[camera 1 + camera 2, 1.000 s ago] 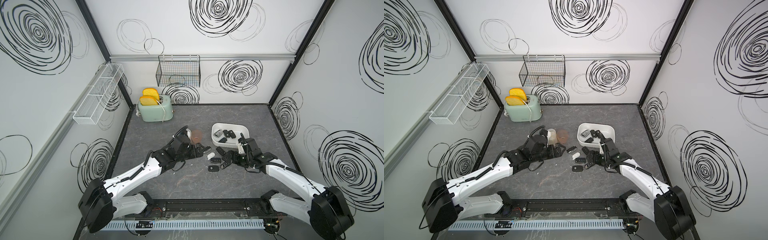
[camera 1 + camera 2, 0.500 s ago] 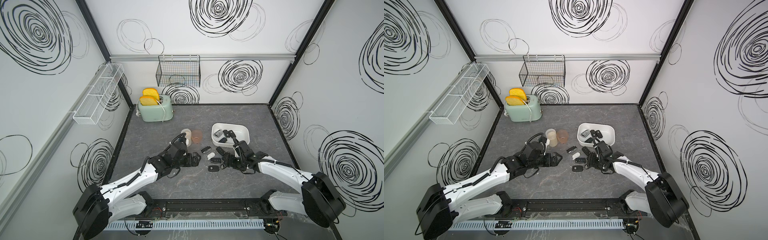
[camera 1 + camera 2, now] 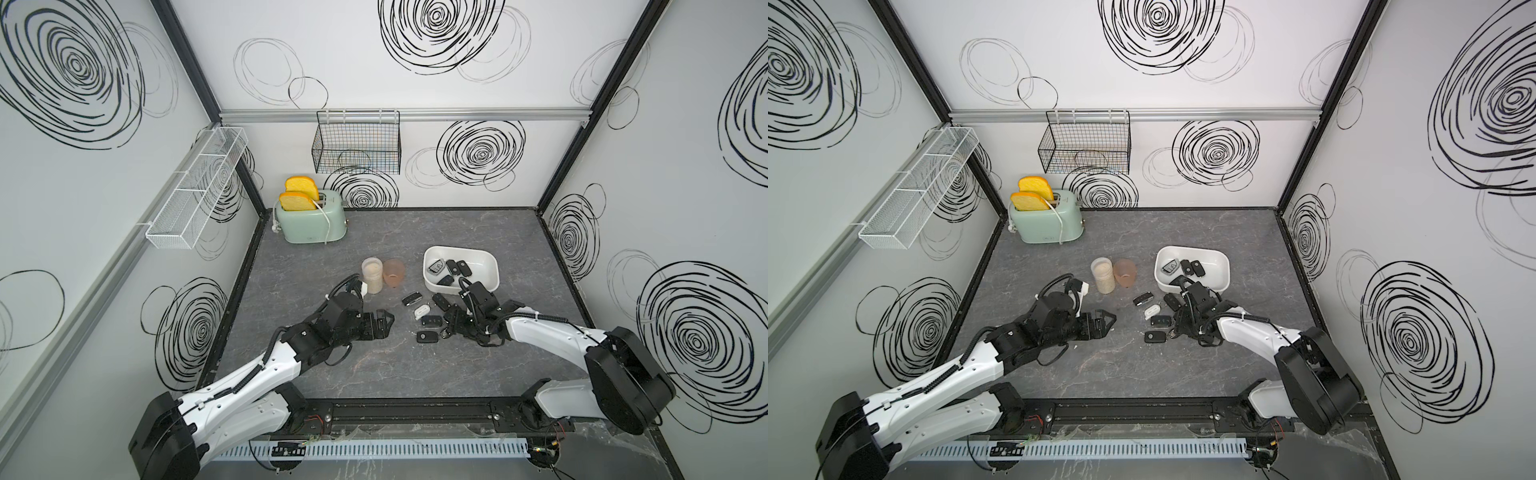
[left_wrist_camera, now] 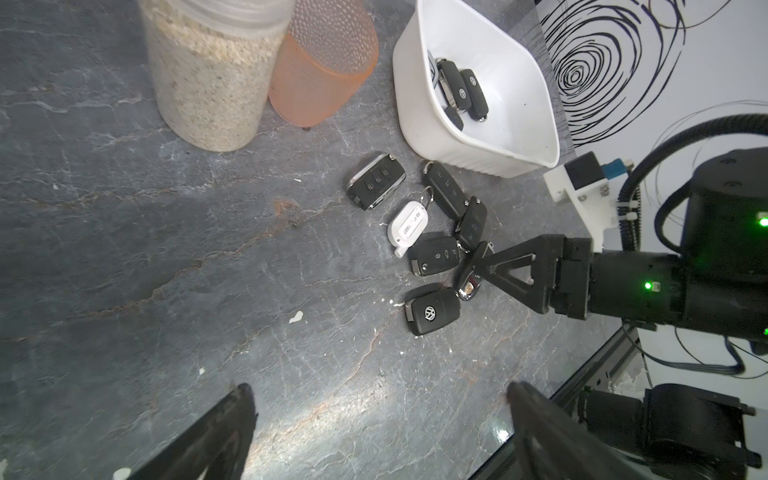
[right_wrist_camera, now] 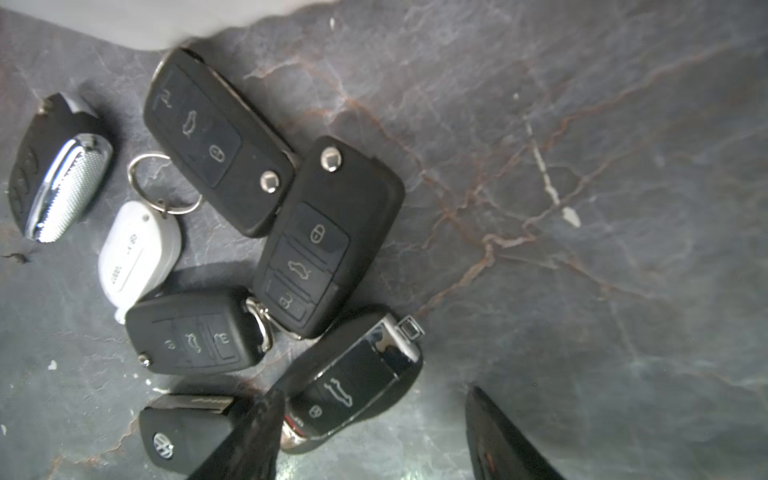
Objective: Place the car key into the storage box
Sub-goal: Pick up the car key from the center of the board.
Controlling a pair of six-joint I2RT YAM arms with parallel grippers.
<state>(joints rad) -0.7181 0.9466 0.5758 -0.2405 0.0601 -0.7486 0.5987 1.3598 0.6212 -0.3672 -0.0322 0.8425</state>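
- i saw the storage box (image 4: 409,104) as smooth, glossy white plastic.
- the car key (image 5: 357,374) looked glossy black with chrome trim.
- the tabletop (image 5: 582,166) appeared matt, veined grey stone.

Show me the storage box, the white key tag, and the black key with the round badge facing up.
storage box (image 3: 482,268): in a top view, bare inner floor.
white key tag (image 4: 409,226): left wrist view, its paper label.
badge key (image 4: 432,312): left wrist view, the round badge.
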